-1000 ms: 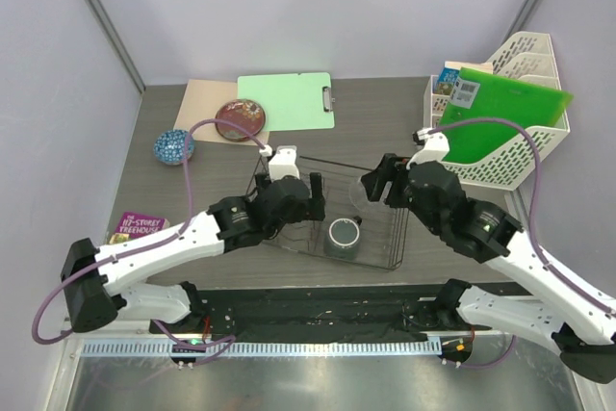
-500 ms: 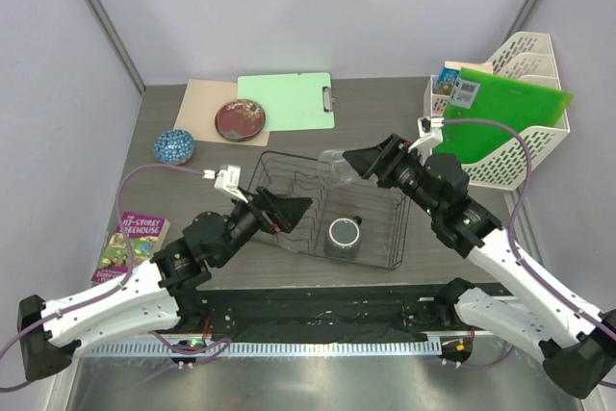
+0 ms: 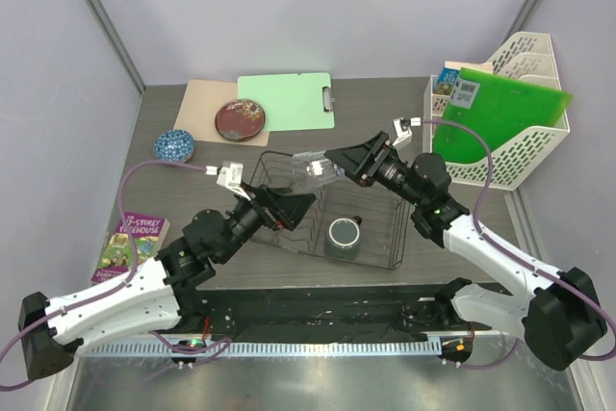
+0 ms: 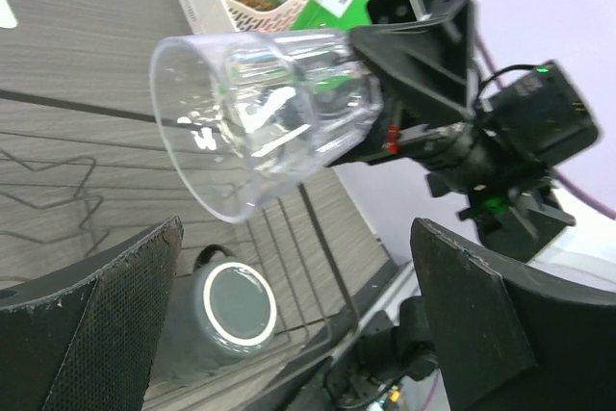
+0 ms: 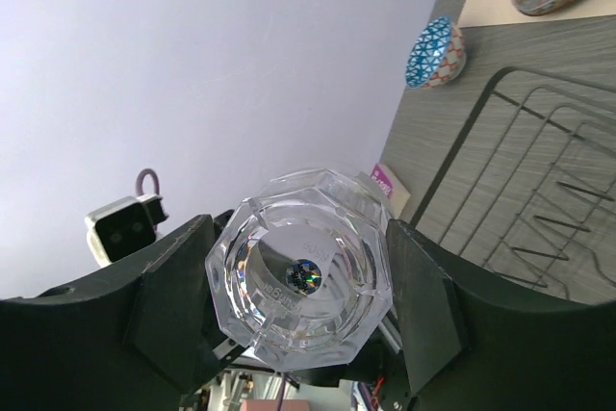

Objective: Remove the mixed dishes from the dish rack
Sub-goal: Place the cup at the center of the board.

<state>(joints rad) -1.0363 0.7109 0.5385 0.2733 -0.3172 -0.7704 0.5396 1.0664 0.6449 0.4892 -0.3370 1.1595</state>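
My right gripper [image 3: 339, 163] is shut on the base of the clear glass cup [image 3: 316, 168] and holds it sideways in the air over the dark wire dish rack [image 3: 385, 255], mouth toward the left arm. The cup fills the right wrist view [image 5: 300, 276] and shows in the left wrist view [image 4: 265, 122]. My left gripper [image 3: 306, 202] is open and empty, facing the cup's mouth a short way off. The grey mug [image 3: 342, 236] sits upside down in the rack, also in the left wrist view [image 4: 221, 313]. The red floral plate [image 3: 240, 119] and blue patterned bowl [image 3: 174, 145] rest on the table at the far left.
A green clipboard [image 3: 287, 101] lies on a tan mat [image 3: 200, 103] at the back. A white mesh file holder [image 3: 515, 156] with a green folder [image 3: 500, 113] stands at the right. A book [image 3: 132, 238] lies at the left edge.
The right gripper lifted the glass cup out of the rack and carried it left, turning it sideways. The left arm pulled back out of the rack and now faces the cup.
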